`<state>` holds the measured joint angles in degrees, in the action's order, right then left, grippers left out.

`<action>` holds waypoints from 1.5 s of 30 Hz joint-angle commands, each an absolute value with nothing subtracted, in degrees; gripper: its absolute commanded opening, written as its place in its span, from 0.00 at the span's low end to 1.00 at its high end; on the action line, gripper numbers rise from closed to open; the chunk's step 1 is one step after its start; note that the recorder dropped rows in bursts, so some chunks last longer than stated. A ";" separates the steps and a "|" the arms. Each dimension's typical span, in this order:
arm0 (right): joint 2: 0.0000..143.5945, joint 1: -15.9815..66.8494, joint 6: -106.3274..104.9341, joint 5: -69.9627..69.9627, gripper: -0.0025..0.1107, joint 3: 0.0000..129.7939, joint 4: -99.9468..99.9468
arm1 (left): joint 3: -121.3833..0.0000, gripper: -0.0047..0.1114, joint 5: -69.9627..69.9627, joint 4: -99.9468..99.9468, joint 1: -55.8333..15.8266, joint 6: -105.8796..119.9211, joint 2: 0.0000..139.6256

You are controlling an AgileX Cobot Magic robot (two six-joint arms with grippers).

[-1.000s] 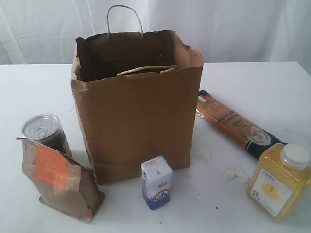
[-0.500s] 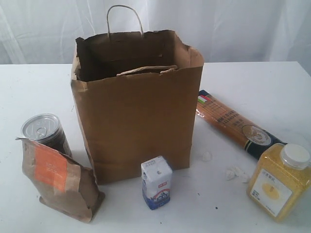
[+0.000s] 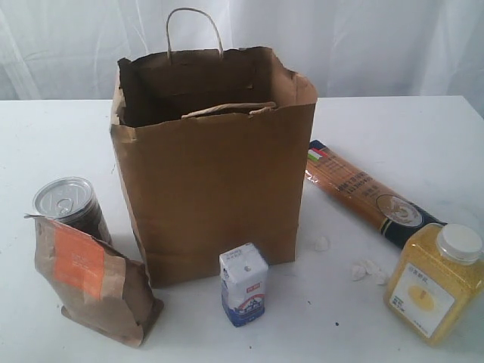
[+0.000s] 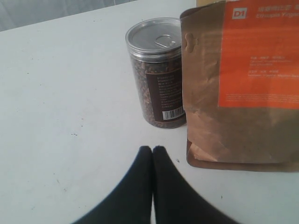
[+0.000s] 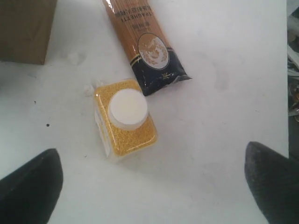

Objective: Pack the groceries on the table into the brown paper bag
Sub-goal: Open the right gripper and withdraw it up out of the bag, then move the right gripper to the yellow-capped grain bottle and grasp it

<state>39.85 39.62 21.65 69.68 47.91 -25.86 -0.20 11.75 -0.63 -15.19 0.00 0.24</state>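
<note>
1. Granules fill the yellow white-capped jar (image 5: 125,122), which stands on the table (image 3: 60,128) to the right of the brown paper bag (image 3: 212,174), apart from it.
2. We judge it rigid and fairly heavy, with smooth plastic sides that may slip. We would clamp across its flat body, below the cap.
3. Just beside it lies the long spaghetti packet (image 5: 140,42), flat on the table. Its contents are brittle, so it is best held mid-length.
4. Our right gripper (image 5: 152,154) hangs over the jar with jaws spread wide and empty. Only the right wrist view shows this.
5. Our left gripper (image 4: 153,151) is pressed closed on nothing, low near the silver-topped can (image 4: 156,74) and the small kraft pouch (image 4: 238,84).
6. The exterior view shows neither arm. It alone shows the bag's open mouth and the small white-blue carton (image 3: 243,293) in front of the bag.
</note>
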 commanded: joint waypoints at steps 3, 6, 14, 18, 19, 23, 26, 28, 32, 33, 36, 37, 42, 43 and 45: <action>40.73 39.35 25.58 66.00 0.89 47.20 -26.14 | 0.00 0.04 11.66 -0.46 -14.96 0.00 0.00; 41.64 39.35 25.95 65.71 0.89 47.20 -24.39 | 0.00 0.04 11.66 -0.46 -14.96 0.00 0.00; 46.42 39.35 29.12 65.03 0.89 47.20 -23.66 | 0.00 0.04 11.66 -0.46 -14.96 0.00 0.00; 49.75 39.35 29.12 63.96 0.89 47.20 -24.05 | 0.00 0.04 11.66 -0.46 -14.96 0.00 0.00; 50.43 39.20 28.67 63.24 0.89 47.20 -24.05 | 0.00 0.04 11.66 -0.46 -14.96 0.00 0.00; 53.34 33.53 23.48 59.08 0.89 47.20 -20.20 | 0.00 0.04 11.66 -0.46 -14.96 0.00 0.00; 55.83 25.95 14.32 56.71 0.89 47.30 -14.31 | 0.00 0.04 11.66 -0.46 -14.96 0.00 0.00; 58.24 20.81 7.15 55.86 0.89 47.30 -10.20 | 0.00 0.04 11.66 -0.46 -14.96 0.00 0.00; 67.94 11.40 -11.58 52.06 0.89 47.30 1.57 | 0.00 0.04 11.66 -0.46 -14.96 0.00 0.00; 69.45 10.97 -12.37 50.98 0.89 47.30 1.85 | 0.00 0.04 11.66 -0.46 -14.96 0.00 0.00; 75.44 10.32 -12.93 48.14 0.89 47.30 1.85 | 0.00 0.04 11.66 -0.46 -14.96 0.00 0.00; 76.24 10.32 -12.93 48.14 0.89 47.30 1.85 | 0.00 0.04 11.66 -0.46 -14.96 0.00 0.00; 80.57 10.32 -12.93 50.36 0.84 46.68 3.19 | 0.00 0.04 11.66 -0.46 -14.96 0.00 0.00; 80.57 10.32 -12.93 50.24 0.79 46.45 3.19 | 0.00 0.04 11.66 -0.46 -14.96 0.00 0.00; 80.57 10.32 -12.93 49.99 0.56 45.23 3.19 | 0.00 0.04 11.66 -0.46 -14.96 0.00 0.00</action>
<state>80.50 10.77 -12.12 49.81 46.73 3.01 -0.20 11.75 -0.63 -15.19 0.00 0.24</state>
